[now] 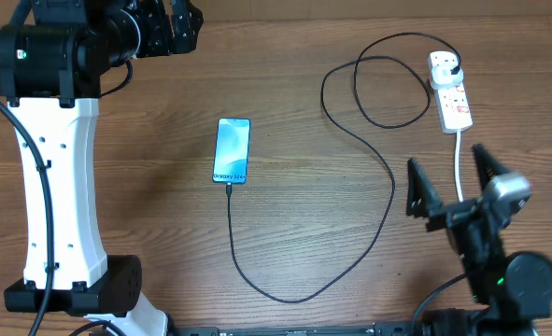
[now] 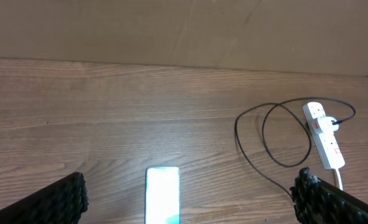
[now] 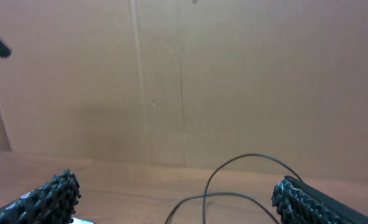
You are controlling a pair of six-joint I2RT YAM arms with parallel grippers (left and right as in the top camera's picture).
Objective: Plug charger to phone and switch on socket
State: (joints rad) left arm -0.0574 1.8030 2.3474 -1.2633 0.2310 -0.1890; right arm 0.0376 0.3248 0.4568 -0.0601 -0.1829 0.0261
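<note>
The phone point(image 1: 232, 149) lies flat mid-table, its light blue screen up; it also shows at the bottom of the left wrist view point(image 2: 162, 194). The charger, a thin black cable point(image 1: 378, 219), runs from the phone's near end, loops across the table and ends in a white plug at the socket's far end. The socket point(image 1: 449, 90) is a white power strip at the far right, also in the left wrist view point(image 2: 324, 134). My left gripper point(image 1: 168, 26) is open, high at the far left. My right gripper point(image 1: 451, 187) is open, near the socket's white cord.
The socket's thick white cord point(image 1: 459, 163) runs toward the front edge between the right gripper's fingers. The left arm's white column point(image 1: 56, 177) stands at the left. A brown cardboard wall point(image 3: 184, 81) backs the table.
</note>
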